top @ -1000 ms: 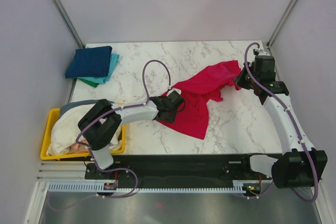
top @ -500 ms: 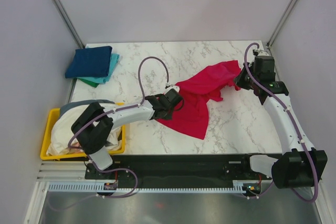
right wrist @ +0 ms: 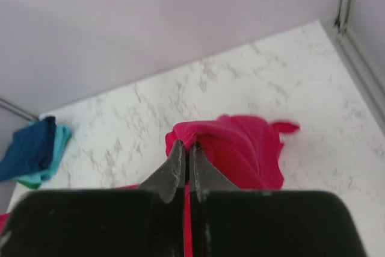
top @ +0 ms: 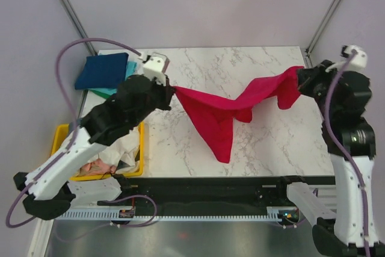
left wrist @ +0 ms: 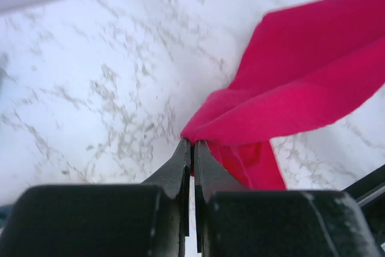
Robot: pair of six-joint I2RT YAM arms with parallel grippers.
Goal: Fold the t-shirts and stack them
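Both arms have risen since a second ago. The red shirt [top: 216, 115], which then lay only partly on the table [top: 271, 142], one end already held up by the right gripper, now hangs stretched between them. The left gripper [left wrist: 192, 144] is pressed together on one bunched corner of the cloth, and the right gripper [right wrist: 186, 145] pinches the opposite end (red fabric is caught at the fingertips on both sides).

The shirt is plain, soft and bright red, and it sags in a shallow curve from one gripper to the other. A long pointed flap hangs below the curve, nearer the left gripper. A smaller bunch droops just beside the right gripper. Whether the flap's tip touches the table cannot be told.

Bare marble lies beneath the cloth and between the grippers. The right gripper sits close to the table's right edge. To the outer side of the left gripper is a stack of folded shirts [top: 103, 71], with navy on top. Below the left arm, a yellow tray [top: 59, 139] holds a white shirt [top: 123, 148].

The shirt's long axis runs from gripper to gripper across the table, and the flap points toward the near edge.
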